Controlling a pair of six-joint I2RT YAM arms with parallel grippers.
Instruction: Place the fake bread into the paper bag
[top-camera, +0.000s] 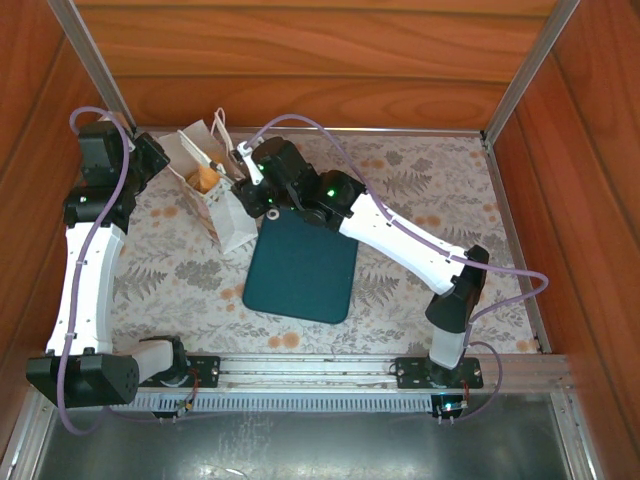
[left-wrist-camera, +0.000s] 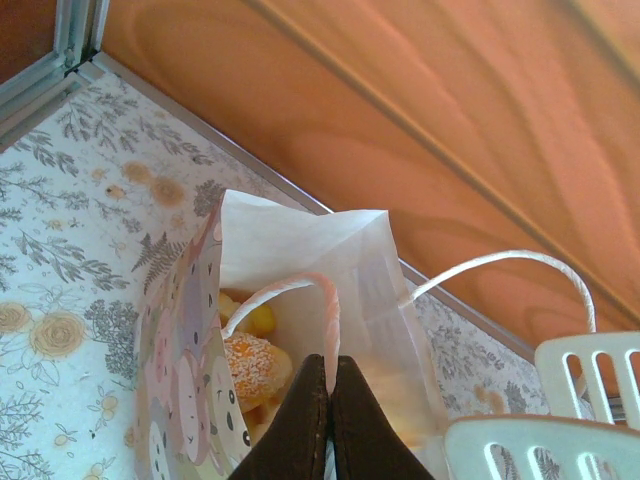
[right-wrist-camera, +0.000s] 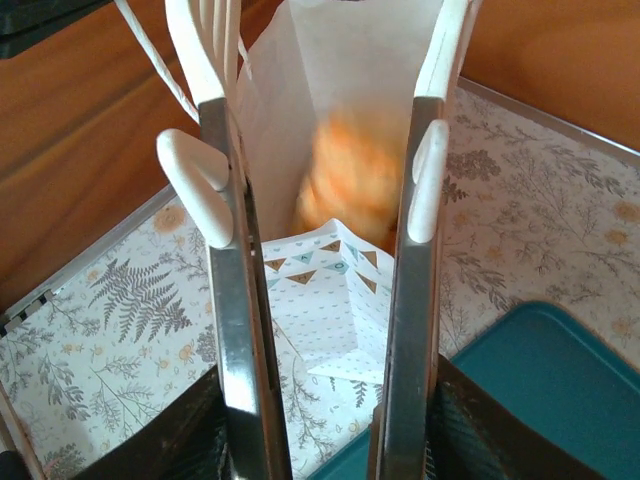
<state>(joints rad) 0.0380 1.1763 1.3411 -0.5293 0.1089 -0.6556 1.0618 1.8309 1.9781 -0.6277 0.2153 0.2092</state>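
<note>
You are working in a robot test cell, a lab rig dressed up to look homely. Wood-grain panels (top-camera: 300, 60) wall it in beyond your right pincer (top-camera: 243, 163) and on both sides of it, joined at the far corners by bare aluminium posts (top-camera: 531, 70). Under the pincer the worktop (top-camera: 430, 200) wears a cloth printed with ferns and flowers. Behind the pincer, at the near edge, a metal rail (top-camera: 300, 372) carries both arm bases on black plates. Lilac cables (top-camera: 296, 117) loop free over the arms, and plain sheet metal (top-camera: 300, 445) lies past the rail.
</note>
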